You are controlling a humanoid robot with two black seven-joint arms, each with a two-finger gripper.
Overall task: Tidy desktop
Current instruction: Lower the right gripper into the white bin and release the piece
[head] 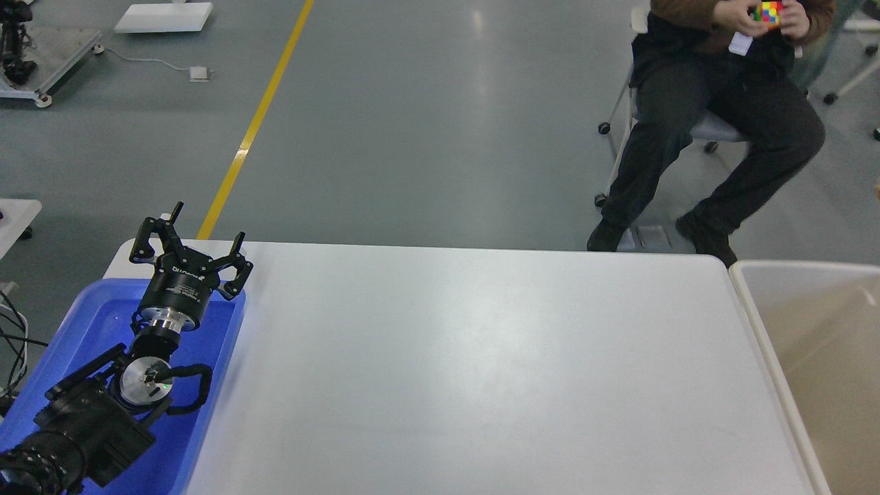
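head view, looking down onto the desktop (481, 357), a wide white glossy top with rounded corners filling the lower middle of the frame. at the lower left, sitting on the desktop's left end, a blue plastic tray (213, 364). rising out of the lower left corner over that tray, the black left arm, ending in the left gripper (206, 227) at the tray's far rim, fingers spread well apart and clamped on nothing. no sign of the right arm. at the lower right, just beside the desktop's right edge, an off-white bin (811, 344). beyond the desk, grey floor with a yellow line (258, 117) running toward the upper middle. at the upper right, a seated person (715, 117) in dark trousers, holding a coloured puzzle cube (768, 12).
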